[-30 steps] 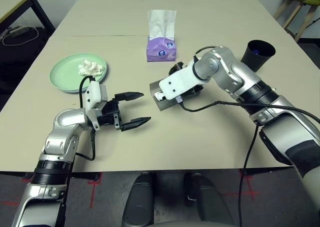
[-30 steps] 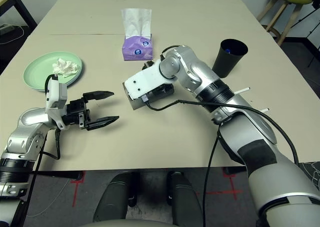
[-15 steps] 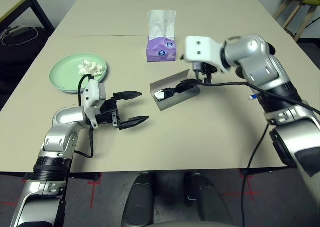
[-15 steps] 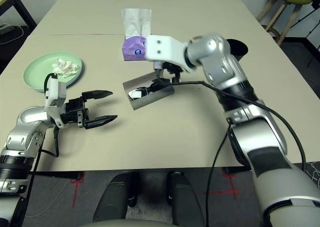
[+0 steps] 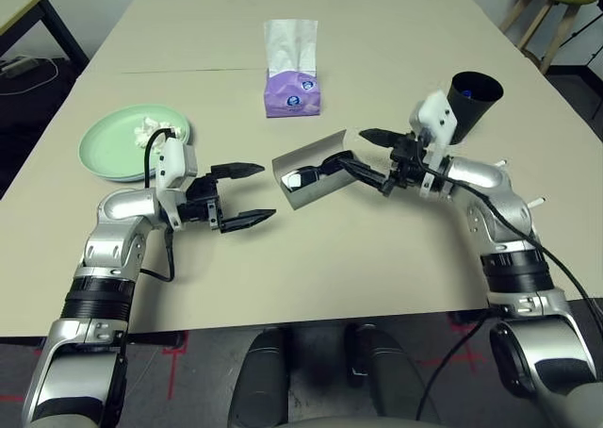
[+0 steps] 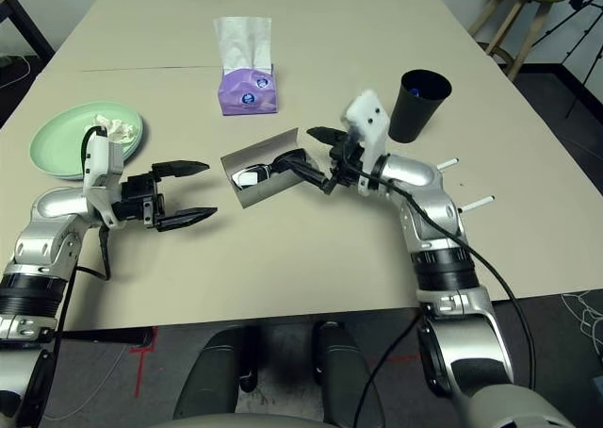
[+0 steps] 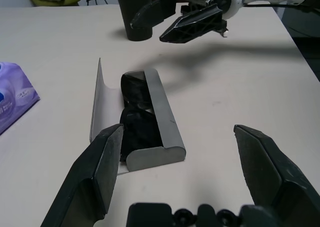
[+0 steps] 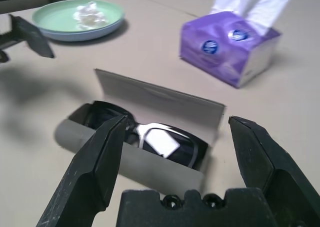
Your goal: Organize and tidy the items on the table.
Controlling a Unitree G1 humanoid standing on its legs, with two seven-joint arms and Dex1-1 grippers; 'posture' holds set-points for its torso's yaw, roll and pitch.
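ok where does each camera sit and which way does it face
left eye: on the head, looking forward and down at the table; both silver forearms show
right eye: beside it on the head, same direction; both forearms again
left wrist: on the left arm, looking past its open end effector at the open case; the right end effector shows too
right wrist: on the right arm, looking past its own fingers at the case
both wrist views share the sunglasses

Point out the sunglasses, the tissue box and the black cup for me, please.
Black sunglasses (image 8: 167, 141): right wrist view, on a lens.
Purple tissue box (image 5: 292, 95): left eye view, front side.
Black cup (image 6: 412, 119): right eye view, outer wall.
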